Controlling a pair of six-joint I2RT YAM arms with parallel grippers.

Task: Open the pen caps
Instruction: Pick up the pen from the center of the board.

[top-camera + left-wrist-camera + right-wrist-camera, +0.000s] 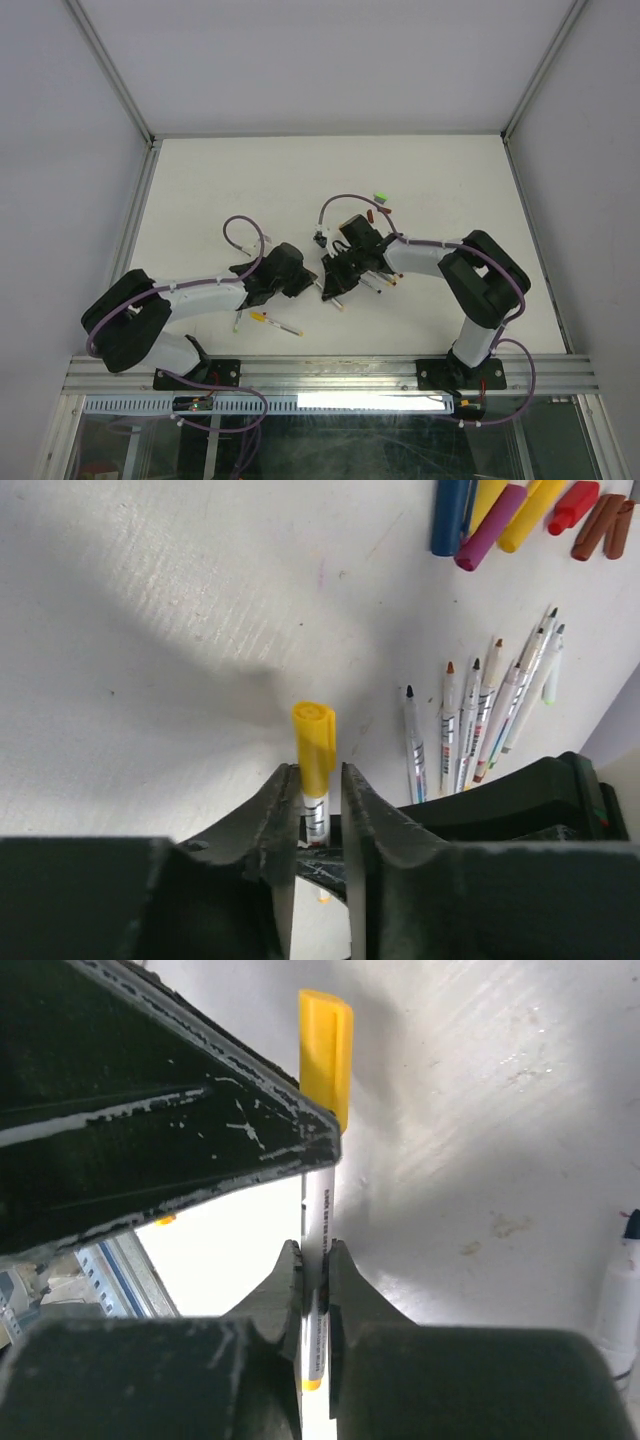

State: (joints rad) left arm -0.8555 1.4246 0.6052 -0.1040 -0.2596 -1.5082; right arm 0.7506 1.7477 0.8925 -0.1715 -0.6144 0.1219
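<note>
- top view?
- left gripper [303,278], right gripper [337,272]: nose to nose, equally near; item between them too small to read.
- left wrist?
- my left jaws pinch the yellow cap [313,742] at its base; it points away, beyond the tips.
- right wrist?
- my right jaws clamp the barrel [321,1210]; cap dead ahead, same axis. i'd pull along it.

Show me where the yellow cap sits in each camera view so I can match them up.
Top external: not distinguishable; hidden where the left gripper and right gripper meet, mid-table.
Left wrist: yellow cap at centre, clamped between the left jaws.
Right wrist: top centre, above the right jaws pinching the white barrel.
Shared landmark: the white barrel under the cap, seen in both wrist views.
</note>
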